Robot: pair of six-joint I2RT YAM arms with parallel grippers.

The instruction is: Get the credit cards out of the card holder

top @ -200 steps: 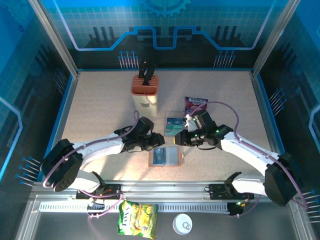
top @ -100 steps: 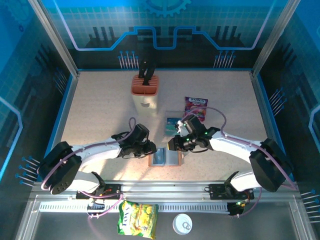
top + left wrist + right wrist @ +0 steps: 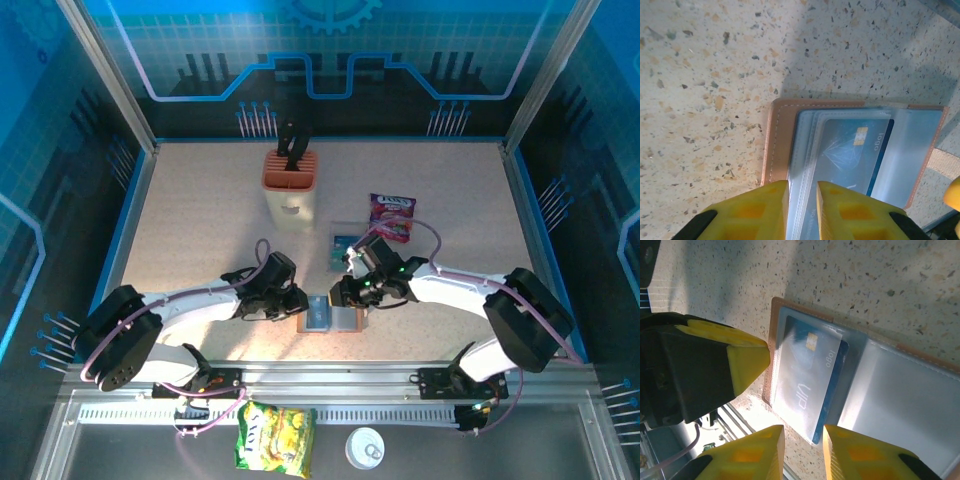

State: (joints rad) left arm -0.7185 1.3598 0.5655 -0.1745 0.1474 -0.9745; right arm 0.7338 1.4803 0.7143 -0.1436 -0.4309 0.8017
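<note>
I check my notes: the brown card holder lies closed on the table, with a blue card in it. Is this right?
No. The card holder lies open, not closed, on the table, with a blue card in it. The right wrist view shows it spread flat.

left gripper (image 3: 302, 303) and right gripper (image 3: 340, 295) hem the card holder (image 3: 336, 319); far table (image 3: 200, 200) lies open.
</note>
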